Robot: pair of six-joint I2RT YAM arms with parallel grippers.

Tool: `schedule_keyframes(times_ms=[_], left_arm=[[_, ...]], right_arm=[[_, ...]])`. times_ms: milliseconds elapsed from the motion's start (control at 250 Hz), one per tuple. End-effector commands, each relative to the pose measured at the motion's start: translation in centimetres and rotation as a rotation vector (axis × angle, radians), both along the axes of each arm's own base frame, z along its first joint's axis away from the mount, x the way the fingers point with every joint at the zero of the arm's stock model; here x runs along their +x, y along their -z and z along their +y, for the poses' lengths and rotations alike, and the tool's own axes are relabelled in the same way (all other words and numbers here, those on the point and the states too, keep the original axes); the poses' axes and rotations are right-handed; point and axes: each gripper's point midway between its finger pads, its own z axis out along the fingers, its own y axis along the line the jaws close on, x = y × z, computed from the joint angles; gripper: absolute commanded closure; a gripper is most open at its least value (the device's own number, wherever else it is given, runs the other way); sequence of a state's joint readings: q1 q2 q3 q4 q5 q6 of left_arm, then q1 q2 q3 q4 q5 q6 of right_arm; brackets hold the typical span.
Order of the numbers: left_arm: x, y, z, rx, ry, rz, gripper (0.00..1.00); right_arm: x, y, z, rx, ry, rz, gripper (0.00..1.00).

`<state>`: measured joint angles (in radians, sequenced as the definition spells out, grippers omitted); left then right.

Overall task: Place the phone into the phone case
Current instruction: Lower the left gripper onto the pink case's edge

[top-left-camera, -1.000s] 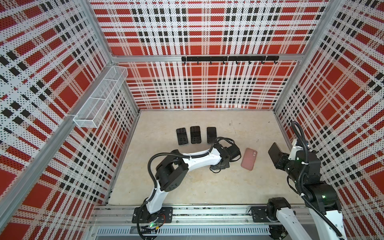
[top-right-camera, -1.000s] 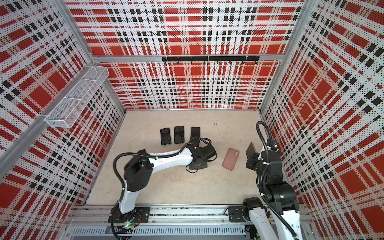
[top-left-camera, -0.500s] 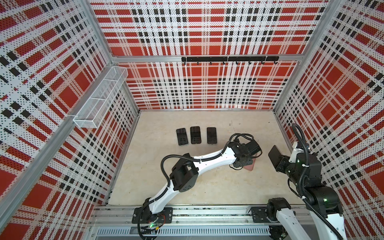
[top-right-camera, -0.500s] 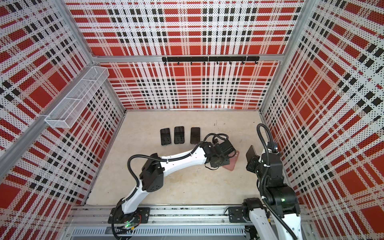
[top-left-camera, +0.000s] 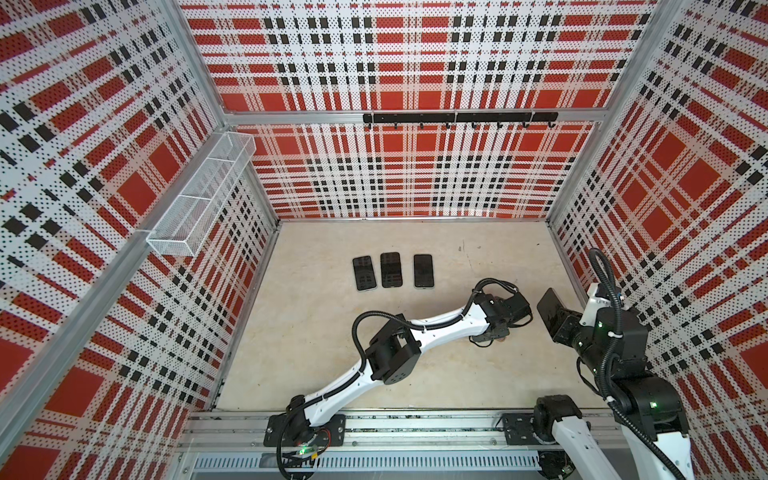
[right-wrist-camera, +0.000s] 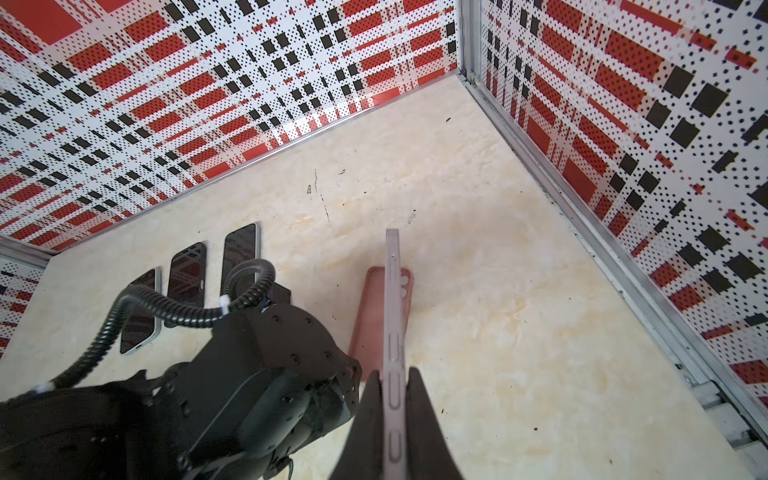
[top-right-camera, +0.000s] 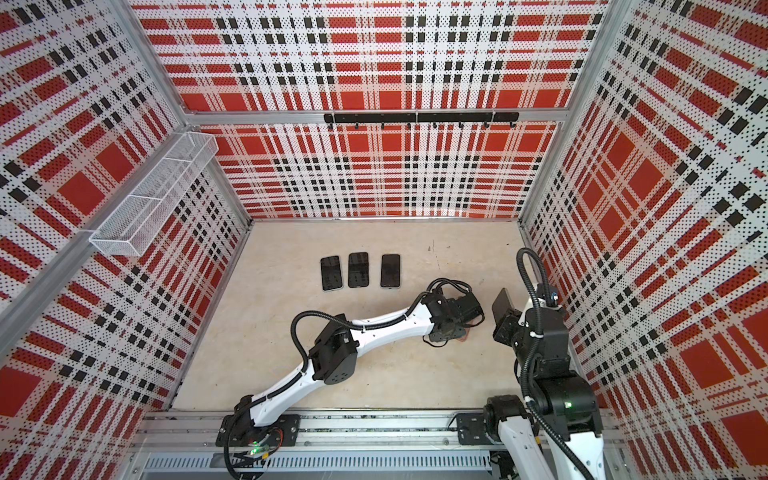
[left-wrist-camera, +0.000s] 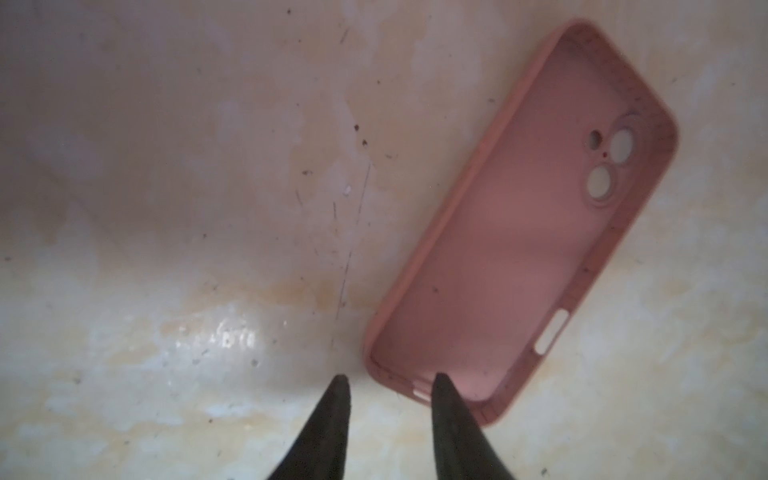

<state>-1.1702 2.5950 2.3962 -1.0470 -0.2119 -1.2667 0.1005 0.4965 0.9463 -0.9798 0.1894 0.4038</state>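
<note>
The pink phone case (left-wrist-camera: 519, 232) lies hollow side up on the beige table (left-wrist-camera: 166, 208). My left gripper (left-wrist-camera: 390, 377) hovers low at its bottom end, open. One fingertip (left-wrist-camera: 440, 380) overlaps the case's end wall and the other stands just outside its corner. In both top views the left gripper (top-left-camera: 492, 332) (top-right-camera: 446, 332) covers nearly all of the case. My right gripper (right-wrist-camera: 392, 372) is shut on the phone (right-wrist-camera: 392, 299), held edge-on above the case (right-wrist-camera: 370, 316). In both top views the phone (top-left-camera: 550, 309) (top-right-camera: 503, 305) stands raised, right of the left gripper.
Three dark phones (top-left-camera: 364, 273) (top-left-camera: 391, 269) (top-left-camera: 423, 271) lie side by side at the table's back middle. A white wire basket (top-left-camera: 199, 195) hangs on the left wall and a black hook rail (top-left-camera: 457, 118) on the back wall. Plaid walls close in the table.
My left arm has swung to the right, from beside the row of phones to over the pink case, which it now covers in the top views. The right arm has barely moved.
</note>
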Motion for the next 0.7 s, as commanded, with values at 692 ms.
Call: schedule_keyframes(times_ms=[692], left_arm=[[2.0,-1.7,9.2,0.441,0.288,-0.162,1.0]], right_arm=[[0.5,-4.0,0.0,-0.001,-0.007,-0.14,1.0]])
